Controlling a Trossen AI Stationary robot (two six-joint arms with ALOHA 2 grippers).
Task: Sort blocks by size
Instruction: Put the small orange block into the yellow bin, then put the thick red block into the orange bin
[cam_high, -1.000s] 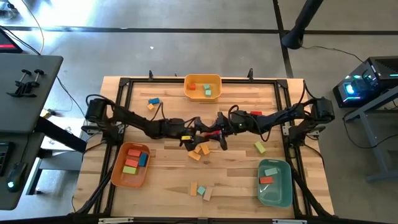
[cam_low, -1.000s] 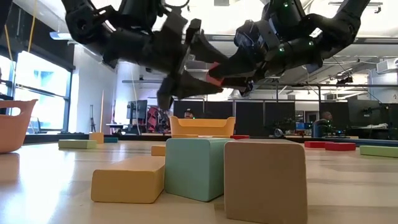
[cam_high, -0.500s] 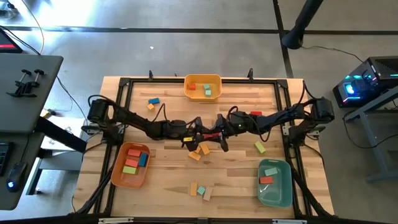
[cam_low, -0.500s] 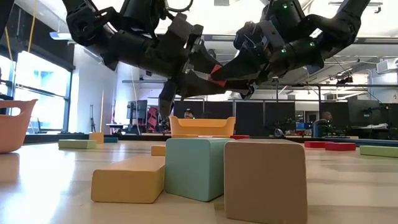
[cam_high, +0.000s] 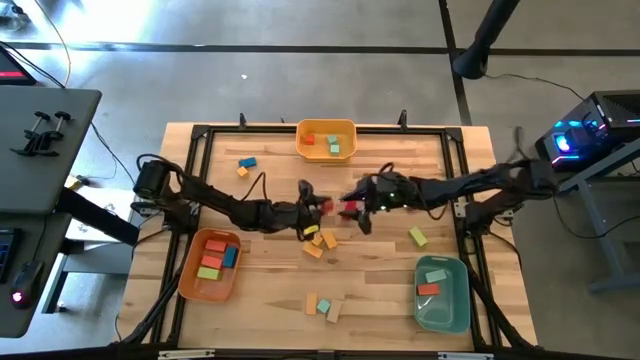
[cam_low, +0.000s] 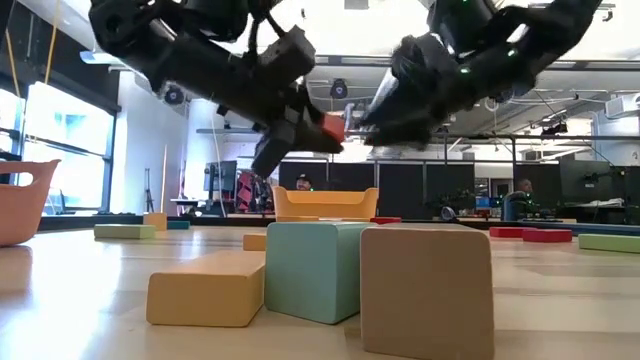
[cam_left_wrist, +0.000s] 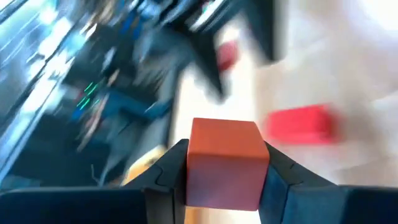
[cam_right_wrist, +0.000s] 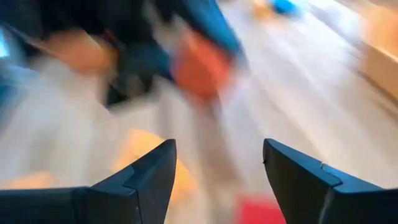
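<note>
A red-orange block (cam_left_wrist: 224, 158) hangs above the middle of the table, with my left gripper (cam_high: 316, 207) shut on it. In the low view the block (cam_low: 333, 128) is well above the tabletop. My right gripper (cam_high: 356, 208) stands just to the block's right, open, with nothing between its fingers (cam_right_wrist: 146, 177). Under the grippers, several loose orange and yellow blocks (cam_high: 320, 242) rest flat on the wood. A red block (cam_left_wrist: 300, 124) lies on the table close by. My left gripper pinches the red-orange block by two opposite side faces (cam_left_wrist: 198, 171) between its two fingers. The fingers come roughly level from the table's left side. The block is lifted clear of the table, its free end toward my right gripper.
A yellow bin (cam_high: 326, 128) stands at the far middle, an orange bin (cam_high: 192, 272) near left and a teal bin (cam_high: 441, 310) near right, each holding blocks. Loose blocks lie far left (cam_high: 247, 162), right (cam_high: 418, 237) and near the front edge (cam_high: 322, 305).
The red-orange block was between both grippers a second ago. My left gripper has shut on it. My right gripper has opened, let go and drawn back toward the table's right edge. The block stays up in the air, now in my left gripper alone.
</note>
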